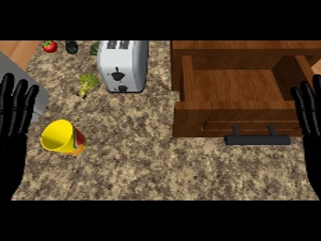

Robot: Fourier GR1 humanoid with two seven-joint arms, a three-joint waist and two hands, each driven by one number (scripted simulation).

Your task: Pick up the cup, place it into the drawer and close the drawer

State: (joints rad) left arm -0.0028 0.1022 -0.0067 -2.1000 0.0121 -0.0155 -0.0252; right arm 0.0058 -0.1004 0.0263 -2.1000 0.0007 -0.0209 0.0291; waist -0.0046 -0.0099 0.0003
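Standing upright near the counter's left edge, the yellow cup (60, 136) (light, rigid, we judge) suits a rim-and-wall grasp; both hands, left (6, 122) and right (319, 117), are released.

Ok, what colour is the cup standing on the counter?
The cup is yellow, with red and green showing at its side, seen in the head view.

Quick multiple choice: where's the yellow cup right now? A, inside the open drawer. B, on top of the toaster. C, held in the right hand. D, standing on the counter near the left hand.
D: the yellow cup stands upright on the counter just right of the open left hand, far from the open, empty drawer.
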